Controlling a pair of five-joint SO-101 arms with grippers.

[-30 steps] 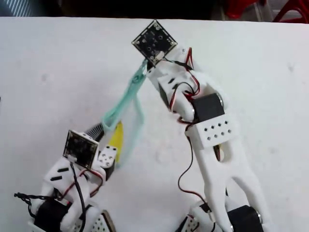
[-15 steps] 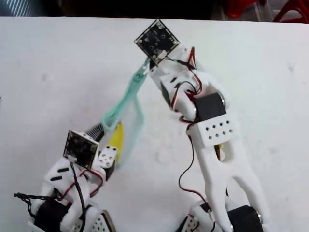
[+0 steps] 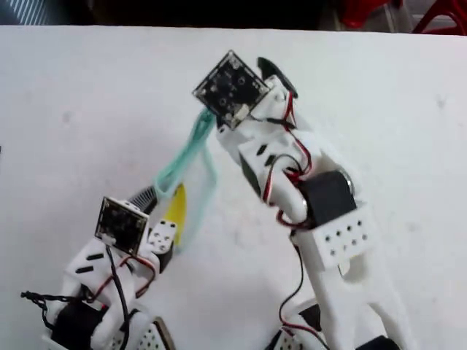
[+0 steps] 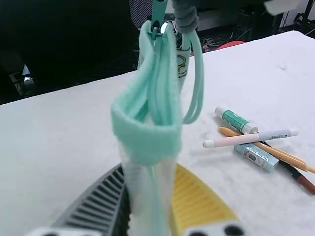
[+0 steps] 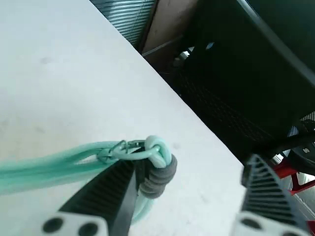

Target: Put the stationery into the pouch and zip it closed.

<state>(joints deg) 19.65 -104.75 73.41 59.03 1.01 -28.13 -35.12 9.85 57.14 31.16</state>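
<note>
A mint-green pouch (image 3: 186, 157) hangs stretched between the two arms above the white table (image 3: 87, 95). My left gripper (image 4: 147, 172) is shut on the pouch's (image 4: 147, 128) lower end, with the grey ribbed and yellow fingers pressing it from both sides. My right gripper (image 5: 192, 162) is open; the zip pull's loop and grey toggle (image 5: 160, 172) rest against one finger (image 5: 106, 196), and the other finger (image 5: 261, 189) stands far off. In the left wrist view the stationery lies on the table: a glue stick (image 4: 235, 120), a white pen (image 4: 251, 138), a pencil (image 4: 283, 156) and a small blue piece (image 4: 256, 155).
The table's far edge (image 3: 146, 26) runs along the back, with dark chairs and red furniture behind it. Open white tabletop lies to the left of the pouch and to the right of the right arm (image 3: 328, 219).
My right gripper has opened and let go of the zip pull. That arm has turned and drawn back towards the front, and the pouch's far end has dropped slightly. The left arm stays still.
</note>
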